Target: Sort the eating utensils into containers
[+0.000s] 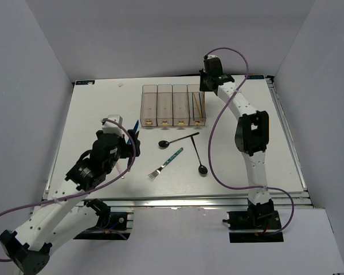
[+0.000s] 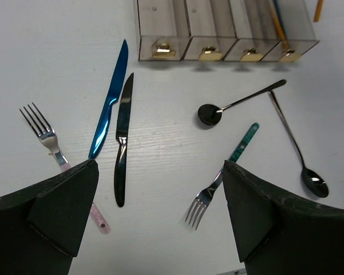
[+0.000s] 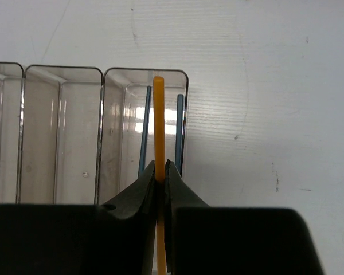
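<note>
Four joined clear bins (image 1: 173, 106) stand at the back middle of the table. My right gripper (image 3: 160, 169) is shut on an orange chopstick (image 3: 159, 126) and holds it over the rightmost bin (image 3: 143, 70), where two blue chopsticks (image 3: 144, 132) lie. My left gripper (image 2: 160, 195) is open and empty above the table. Below it lie a blue knife (image 2: 110, 107), a black knife (image 2: 122, 137), a pink-handled fork (image 2: 49, 140), a teal-handled fork (image 2: 226, 172) and two black spoons (image 2: 229, 106) (image 2: 295, 146). In the top view the left gripper (image 1: 129, 140) is left of the spoons (image 1: 178, 139).
The bins' gold handles (image 2: 209, 54) face the near side. White walls enclose the table (image 1: 246, 172) on the left, back and right. The right arm's purple cable (image 1: 215, 166) loops over the table's right part.
</note>
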You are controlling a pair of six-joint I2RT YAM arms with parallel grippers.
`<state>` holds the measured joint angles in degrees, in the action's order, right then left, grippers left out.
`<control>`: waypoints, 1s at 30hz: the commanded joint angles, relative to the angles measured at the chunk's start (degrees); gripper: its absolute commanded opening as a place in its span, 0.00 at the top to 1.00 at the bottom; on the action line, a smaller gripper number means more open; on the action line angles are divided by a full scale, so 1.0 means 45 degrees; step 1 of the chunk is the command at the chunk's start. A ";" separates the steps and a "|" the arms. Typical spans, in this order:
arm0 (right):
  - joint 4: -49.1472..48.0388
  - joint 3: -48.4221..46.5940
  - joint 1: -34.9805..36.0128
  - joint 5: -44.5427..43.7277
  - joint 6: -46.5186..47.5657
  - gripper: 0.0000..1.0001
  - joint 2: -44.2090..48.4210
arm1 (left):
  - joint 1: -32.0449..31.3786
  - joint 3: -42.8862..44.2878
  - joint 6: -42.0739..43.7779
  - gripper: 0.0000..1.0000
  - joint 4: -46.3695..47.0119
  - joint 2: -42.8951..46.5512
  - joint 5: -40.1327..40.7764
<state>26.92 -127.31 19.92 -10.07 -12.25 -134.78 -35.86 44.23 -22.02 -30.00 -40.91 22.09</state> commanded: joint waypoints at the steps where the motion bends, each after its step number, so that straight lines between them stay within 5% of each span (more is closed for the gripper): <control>1: -0.0238 0.0514 0.0104 0.0225 0.0398 0.97 0.0360 | -0.0059 0.0211 0.0167 0.02 -0.0150 -0.0577 0.0209; 12: -0.0103 0.1064 0.0124 0.0576 0.0105 0.92 0.0400 | -0.0059 0.0016 0.0265 0.02 0.0065 0.0222 -0.0025; 17: 0.0053 0.0966 0.0162 0.0674 0.0027 0.74 0.0459 | -0.0059 0.0035 0.0303 0.02 0.0026 0.0145 -0.0103; 21: 0.0365 0.1083 0.0182 0.0440 0.0008 0.36 0.0751 | -0.0059 0.0035 0.0265 0.02 0.0006 0.0125 0.0013; 27: 0.0774 0.1707 0.0338 0.0187 -0.0207 0.32 0.2487 | -0.0059 0.0074 0.0206 0.02 -0.0033 -0.0128 0.0267; 30: 0.0972 0.3187 0.0825 -0.1232 -0.0441 0.11 0.4379 | -0.0059 0.0152 0.0109 0.02 -0.0169 -0.0538 0.0521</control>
<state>30.44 -115.57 21.43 -9.91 -13.39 -126.37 -35.86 44.23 -21.28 -30.35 -42.09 22.55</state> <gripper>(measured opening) 0.859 0.981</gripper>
